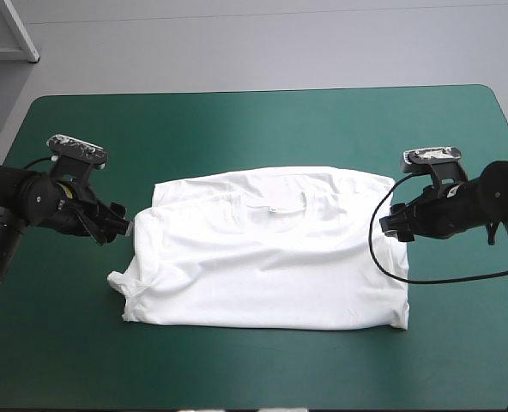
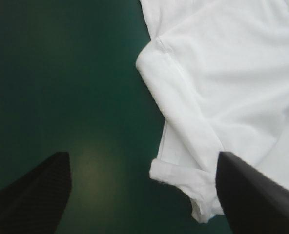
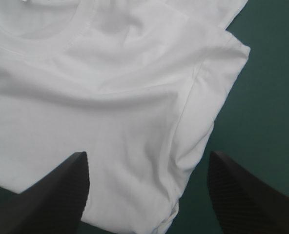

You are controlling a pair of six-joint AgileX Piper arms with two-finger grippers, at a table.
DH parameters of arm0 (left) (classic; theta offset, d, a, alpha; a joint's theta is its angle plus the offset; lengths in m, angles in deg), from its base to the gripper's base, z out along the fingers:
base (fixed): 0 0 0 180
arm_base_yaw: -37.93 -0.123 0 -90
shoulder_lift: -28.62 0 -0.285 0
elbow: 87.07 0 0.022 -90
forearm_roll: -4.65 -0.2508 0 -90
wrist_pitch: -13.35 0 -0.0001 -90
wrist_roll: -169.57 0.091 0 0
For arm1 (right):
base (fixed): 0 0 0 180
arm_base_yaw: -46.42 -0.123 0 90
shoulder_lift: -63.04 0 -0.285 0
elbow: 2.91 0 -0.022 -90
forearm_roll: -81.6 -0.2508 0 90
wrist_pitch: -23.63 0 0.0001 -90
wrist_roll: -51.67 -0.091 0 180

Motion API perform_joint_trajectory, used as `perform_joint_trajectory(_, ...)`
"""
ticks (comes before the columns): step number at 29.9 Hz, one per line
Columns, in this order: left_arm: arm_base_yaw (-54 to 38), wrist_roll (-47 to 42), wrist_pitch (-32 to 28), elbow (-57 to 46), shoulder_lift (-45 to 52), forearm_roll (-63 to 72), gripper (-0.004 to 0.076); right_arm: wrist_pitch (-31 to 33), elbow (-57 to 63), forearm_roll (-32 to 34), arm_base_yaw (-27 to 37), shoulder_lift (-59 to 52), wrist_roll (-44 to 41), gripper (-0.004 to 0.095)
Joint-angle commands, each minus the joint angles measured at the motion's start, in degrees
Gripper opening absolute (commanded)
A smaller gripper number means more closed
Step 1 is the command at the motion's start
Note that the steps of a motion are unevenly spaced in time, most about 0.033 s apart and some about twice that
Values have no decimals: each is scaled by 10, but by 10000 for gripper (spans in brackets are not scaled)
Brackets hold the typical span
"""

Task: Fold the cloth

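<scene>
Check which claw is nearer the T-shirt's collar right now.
Right. The right claw sits open at the T-shirt's sleeve edge, level with the collar; the left claw, also open, is beside the opposite sleeve, farther from it.

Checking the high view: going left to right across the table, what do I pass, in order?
Left hand, open → white T-shirt, lying flat in the middle of the teal-green table → right hand, open.
</scene>
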Motion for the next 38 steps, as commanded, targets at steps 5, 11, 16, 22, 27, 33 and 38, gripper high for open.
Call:
perform_joint_trajectory(5, 1, -9, -41, -91, 11, 61, 592, -4, 40, -28, 0, -31, -12, 617)
perform_joint_trajectory(11, 1, -16, -122, -224, 11, 96, 592, -4, 97, -35, 0, -47, -12, 603)
perform_joint_trajectory(16, 1, -16, -181, -301, 9, 122, 592, 1, 126, -38, 0, -65, -12, 603)
perform_joint_trajectory(22, 2, -16, -221, -348, 9, 136, 529, 21, 156, -63, 0, -89, -12, 603)
perform_joint_trajectory(27, 2, -14, -244, -365, 2, 168, 434, 19, 187, -63, 0, -96, -10, 602)
perform_joint_trajectory(33, 2, -10, -243, -365, -34, 173, 283, 15, 215, -61, 0, -96, -10, 601)
perform_joint_trajectory(38, 2, 16, -253, -365, -71, 176, 74, 9, 241, -60, 0, -96, -10, 601)
